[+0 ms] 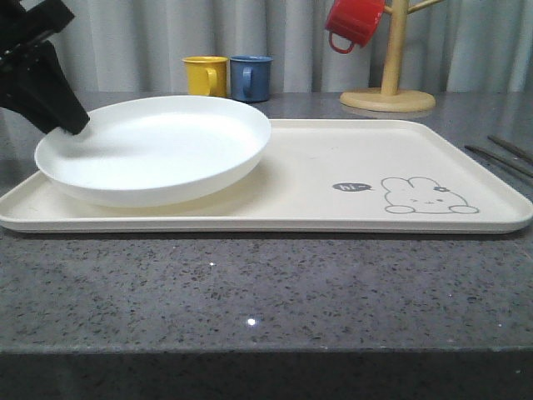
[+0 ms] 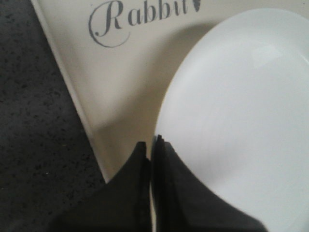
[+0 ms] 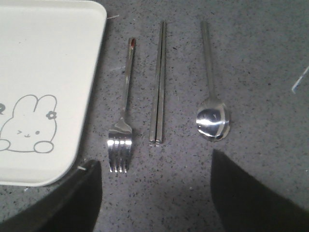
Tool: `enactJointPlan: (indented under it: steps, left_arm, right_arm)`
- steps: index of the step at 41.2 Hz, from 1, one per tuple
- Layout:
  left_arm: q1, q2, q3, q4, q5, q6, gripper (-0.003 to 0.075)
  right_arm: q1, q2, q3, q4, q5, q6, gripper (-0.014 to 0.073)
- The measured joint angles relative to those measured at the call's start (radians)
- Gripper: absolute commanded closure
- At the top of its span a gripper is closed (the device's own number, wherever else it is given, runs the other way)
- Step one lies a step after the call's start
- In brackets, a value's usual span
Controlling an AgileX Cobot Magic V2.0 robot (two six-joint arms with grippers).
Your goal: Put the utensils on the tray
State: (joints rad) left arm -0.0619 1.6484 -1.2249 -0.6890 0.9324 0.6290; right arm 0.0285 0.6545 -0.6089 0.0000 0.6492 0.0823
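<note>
The utensils lie side by side on the grey counter just right of the tray: a fork nearest its rim, then a pair of chopsticks, then a spoon. My right gripper hovers open over them, its dark fingers spread either side of the chopsticks' near ends, touching nothing. In the front view two slim utensil handles show beyond the right rim of the tray. My left gripper is shut on the rim of the white plate.
The white plate is tilted above the tray's left half, its left edge held by the left gripper. Behind the tray stand a yellow mug, a blue mug and a wooden mug tree with a red mug.
</note>
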Motion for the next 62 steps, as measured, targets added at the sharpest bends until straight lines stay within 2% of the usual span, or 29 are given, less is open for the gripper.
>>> enactJointPlan:
  steps: [4, 9, 12, 14, 22, 27, 34, 37, 42, 48, 54, 62]
  left_arm:
    - [0.0, 0.023, 0.0, 0.0, -0.022, 0.0, 0.0703]
    - [0.0, 0.025, 0.0, 0.0, -0.041, 0.0, 0.0498]
    - [0.0, 0.025, 0.0, 0.002, -0.045, 0.0, 0.0412]
    - [0.0, 0.025, 0.0, 0.004, -0.045, 0.0, 0.039]
    - [0.0, 0.008, 0.0, 0.025, -0.054, 0.0, 0.0388]
    - [-0.023, -0.083, 0.0, 0.064, -0.054, 0.0, 0.0394]
    - [-0.175, -0.25, 0.005, 0.188, -0.02, -0.014, 0.0408]
    - [-0.276, -0.326, 0.02, 0.292, -0.01, -0.08, 0.0407]
    - [-0.451, -0.46, 0.072, 0.519, -0.004, -0.303, 0.0407]
    - [-0.573, -0.637, 0.174, 0.689, -0.013, -0.517, 0.0407]
    - [-0.601, -0.815, 0.308, 0.713, -0.055, -0.595, 0.0407]
    - [-0.603, -0.987, 0.414, 0.717, -0.07, -0.608, 0.0407]
  right_arm:
    - [0.0, 0.0, 0.0, 0.0, 0.0, 0.0, 0.0085]
    - [0.0, 0.0, 0.0, 0.0, 0.0, 0.0, 0.0085]
    - [0.0, 0.0, 0.0, 0.0, 0.0, 0.0, 0.0085]
    - [0.0, 0.0, 0.0, 0.0, 0.0, 0.0, 0.0085]
    - [0.0, 0.0, 0.0, 0.0, 0.0, 0.0, 0.0085]
    - [0.0, 0.0, 0.0, 0.0, 0.0, 0.0, 0.0085]
    - [0.0, 0.0, 0.0, 0.0, 0.0, 0.0, 0.0085]
    - [0.0, 0.0, 0.0, 0.0, 0.0, 0.0, 0.0085]
    - [0.0, 0.0, 0.0, 0.0, 0.0, 0.0, 0.0085]
    - [0.0, 0.0, 0.0, 0.0, 0.0, 0.0, 0.0085]
    - [0.0, 0.0, 0.0, 0.0, 0.0, 0.0, 0.0085]
    - [0.0, 0.0, 0.0, 0.008, 0.0, 0.0, 0.0085]
